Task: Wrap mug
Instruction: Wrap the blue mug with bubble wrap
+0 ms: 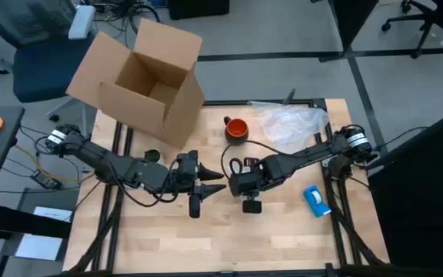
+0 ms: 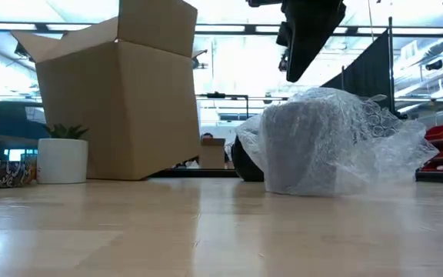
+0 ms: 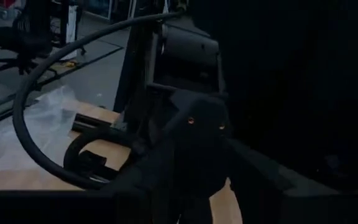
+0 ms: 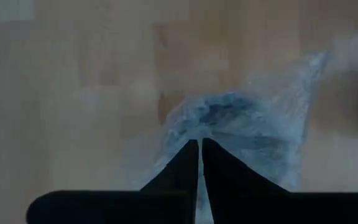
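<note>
The mug (image 1: 237, 128) sits unwrapped on the worktop (image 1: 283, 238), just beside the crumpled bubble wrap (image 1: 292, 123). The right tool (image 4: 200, 144), clenched empty, looks down on the wrap; it should part, pinch an edge, and pull it flat first. The left tool is open and empty.

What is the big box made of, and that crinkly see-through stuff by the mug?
The box looks like plain brown cardboard, matte, with folded flaps. The crinkly sheet looks like clear plastic bubble wrap: shiny, wrinkled, and dotted with small bubbles in the low view.
</note>
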Motion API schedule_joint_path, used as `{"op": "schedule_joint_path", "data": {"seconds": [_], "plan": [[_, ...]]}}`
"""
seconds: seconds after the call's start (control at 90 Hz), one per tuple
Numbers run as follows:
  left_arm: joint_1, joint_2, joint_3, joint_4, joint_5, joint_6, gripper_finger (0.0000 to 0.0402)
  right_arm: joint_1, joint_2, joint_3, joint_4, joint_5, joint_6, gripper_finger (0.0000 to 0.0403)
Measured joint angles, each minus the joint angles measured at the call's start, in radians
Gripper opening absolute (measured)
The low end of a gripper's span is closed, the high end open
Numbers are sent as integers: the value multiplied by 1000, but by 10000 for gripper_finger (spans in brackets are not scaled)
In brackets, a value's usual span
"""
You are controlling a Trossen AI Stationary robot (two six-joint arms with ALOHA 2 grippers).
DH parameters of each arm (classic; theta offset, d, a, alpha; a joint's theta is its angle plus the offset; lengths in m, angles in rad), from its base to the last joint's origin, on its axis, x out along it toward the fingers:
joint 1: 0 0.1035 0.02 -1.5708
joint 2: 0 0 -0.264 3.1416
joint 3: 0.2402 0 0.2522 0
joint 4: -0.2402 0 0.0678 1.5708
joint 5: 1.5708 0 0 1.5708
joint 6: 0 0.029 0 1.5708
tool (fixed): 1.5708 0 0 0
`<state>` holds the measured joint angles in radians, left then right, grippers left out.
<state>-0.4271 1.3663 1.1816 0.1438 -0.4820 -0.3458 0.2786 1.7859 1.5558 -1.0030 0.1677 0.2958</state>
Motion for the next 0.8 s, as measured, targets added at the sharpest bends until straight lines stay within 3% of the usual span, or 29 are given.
{"op": "schedule_joint_path", "data": {"seconds": [0.211, 0.633, 0.8], "plan": [[0, 0, 0, 1, 0, 0, 129, -15, 39, 0, 33, -91, -2, 0], [0, 0, 0, -3, 2, 0, 129, -54, 123, 0, 11, -92, -85, 0], [0, 0, 0, -32, 122, 0, 129, -42, 69, -1, -73, -84, -67, 0]]}}
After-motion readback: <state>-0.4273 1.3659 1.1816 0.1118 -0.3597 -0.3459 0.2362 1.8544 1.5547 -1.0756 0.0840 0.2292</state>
